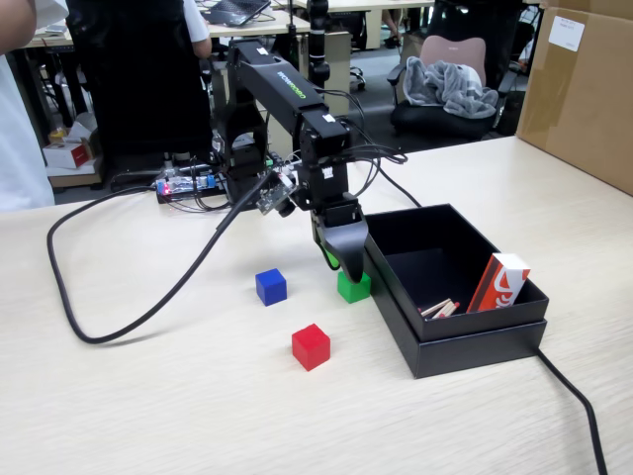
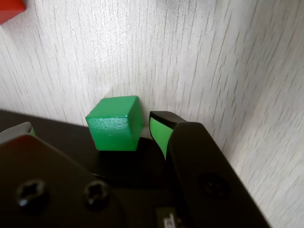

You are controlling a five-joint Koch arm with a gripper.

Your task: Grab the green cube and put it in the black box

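Observation:
The green cube [image 1: 353,287] rests on the pale wooden table, just left of the black box [image 1: 475,334] in the fixed view. My gripper [image 1: 339,263] hangs right over the cube, pointing down. In the wrist view the green cube [image 2: 115,123] lies between the two green-tipped fingers of my gripper [image 2: 92,128], closer to the right fingertip [image 2: 159,129] and apart from the left one. The jaws stand open on either side of the cube, and nothing is held.
A blue cube [image 1: 270,286] and a red cube [image 1: 311,346] lie left of the green one; the red cube [image 2: 9,8] shows in the wrist view's top-left corner. The box holds a red-and-white packet [image 1: 499,282] and small sticks [image 1: 438,309]. A black cable [image 1: 99,297] loops at left. A cardboard box [image 1: 584,89] stands far right.

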